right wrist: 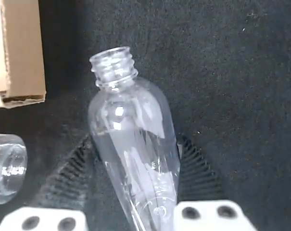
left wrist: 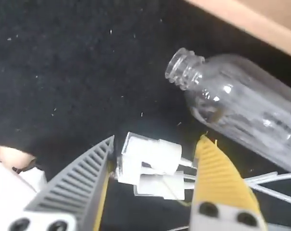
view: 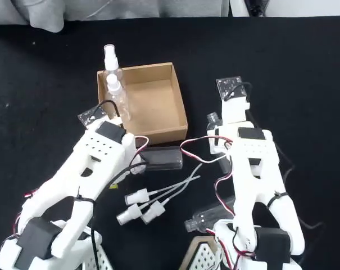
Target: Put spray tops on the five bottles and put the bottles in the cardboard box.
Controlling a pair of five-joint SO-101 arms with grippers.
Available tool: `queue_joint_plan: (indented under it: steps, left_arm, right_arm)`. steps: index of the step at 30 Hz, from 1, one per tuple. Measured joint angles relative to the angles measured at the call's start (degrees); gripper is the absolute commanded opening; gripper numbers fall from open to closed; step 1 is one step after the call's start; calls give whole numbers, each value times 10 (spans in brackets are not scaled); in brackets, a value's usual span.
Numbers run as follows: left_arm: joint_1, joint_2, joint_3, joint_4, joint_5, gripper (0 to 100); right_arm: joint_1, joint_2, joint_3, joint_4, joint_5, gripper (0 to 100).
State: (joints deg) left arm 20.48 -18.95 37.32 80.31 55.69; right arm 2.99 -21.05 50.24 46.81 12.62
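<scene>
Lengthwise, bottle (right wrist: 131, 139), neck beyond right claw (right wrist: 135, 144)

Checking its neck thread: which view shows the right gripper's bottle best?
Right wrist view: the bottle sits in the right gripper, threaded neck bare. High view catches its neck beside the arm; left wrist view has another bottle.

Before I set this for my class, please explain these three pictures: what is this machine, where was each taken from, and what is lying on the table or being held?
These are two small white robot arms on a black table. One picture looks down from above; the others come from cameras on each wrist. The left gripper is open over loose spray tops. The right gripper grips a topless bottle. A second bottle lies near the cardboard box, which holds two topped bottles. A third bottle lies by the right arm's base.
</scene>
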Motion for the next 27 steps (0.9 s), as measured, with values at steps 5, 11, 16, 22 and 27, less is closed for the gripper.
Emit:
queue_joint_plan:
  steps: [5, 11, 16, 22, 27]
  left_arm:
    - [40, 3, 0, 0, 43, 257]
    - [96, 3, 6, -23, 53, 257]
    - [114, 4, 71, -101, 54, 257]
    - [113, 1, 124, -178, 54, 257]
    - [113, 3, 170, -227, 55, 255]
  right_arm:
    - [0, 0, 0, 0, 0, 80]
    - [0, 0, 0, 0, 0, 80]
    - [0, 0, 0, 0, 0, 80]
    - [0, 0, 0, 0, 0, 80]
    - [0, 0, 0, 0, 0, 80]
